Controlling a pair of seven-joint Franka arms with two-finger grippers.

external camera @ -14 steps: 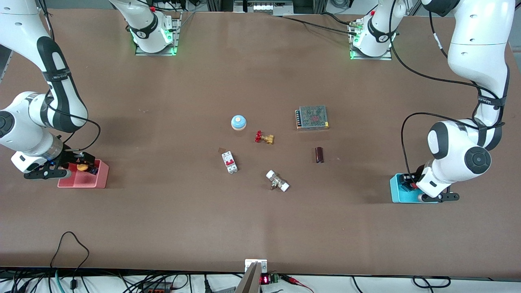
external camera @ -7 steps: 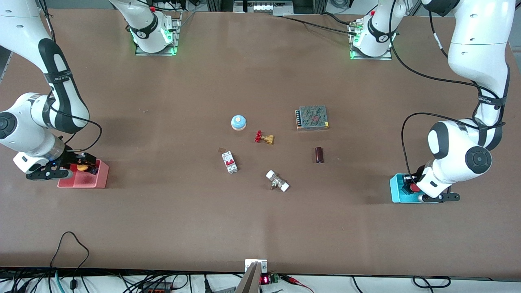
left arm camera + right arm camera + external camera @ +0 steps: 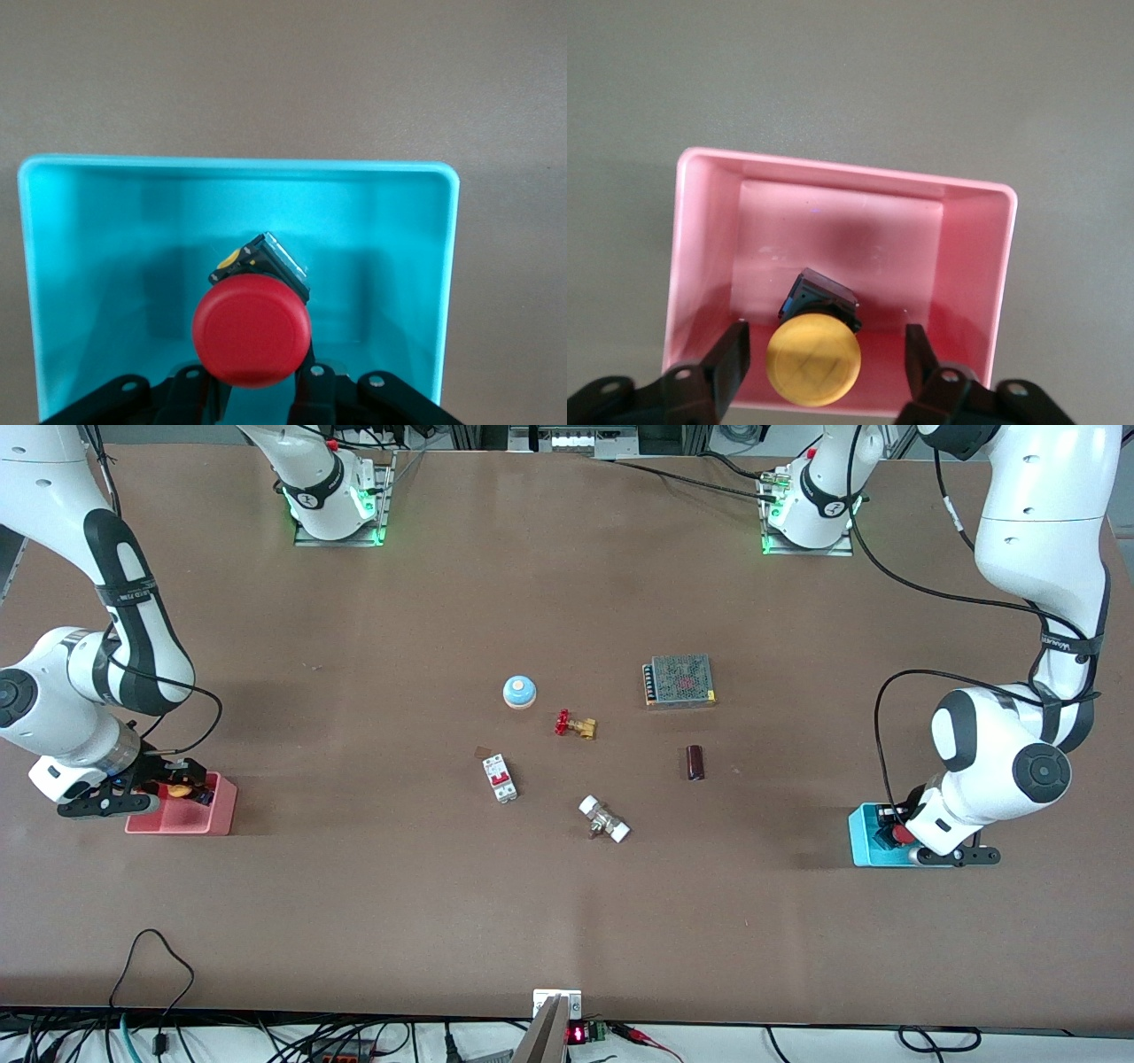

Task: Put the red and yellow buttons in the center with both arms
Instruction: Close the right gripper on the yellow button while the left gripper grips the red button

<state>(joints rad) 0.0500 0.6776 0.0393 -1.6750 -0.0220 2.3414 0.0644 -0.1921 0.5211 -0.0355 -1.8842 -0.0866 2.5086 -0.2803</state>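
Observation:
The red button (image 3: pixel 252 331) with its black body is in the teal bin (image 3: pixel 239 165) at the left arm's end of the table. My left gripper (image 3: pixel 255 388) is part open and opening around it, one finger on each side under the cap; both show in the front view, gripper (image 3: pixel 895 836) and bin (image 3: pixel 859 837). The yellow button (image 3: pixel 812 361) lies tilted in the pink bin (image 3: pixel 842 173) at the right arm's end. My right gripper (image 3: pixel 824 351) is open, its fingers wide on either side of the cap without touching; it is over the bin (image 3: pixel 190 820) in the front view (image 3: pixel 175 784).
Around the table's centre (image 3: pixel 620 766) lie a light-blue bell (image 3: pixel 519 691), a brass valve with a red handle (image 3: pixel 574 724), a white circuit breaker (image 3: pixel 500 777), a white-ended fitting (image 3: pixel 604 819), a dark cylinder (image 3: pixel 695 762) and a metal power supply (image 3: pixel 679 680).
The right arm's wrist has shifted slightly over the pink bin. The left gripper has shifted a little in the teal bin and more of the red cap shows.

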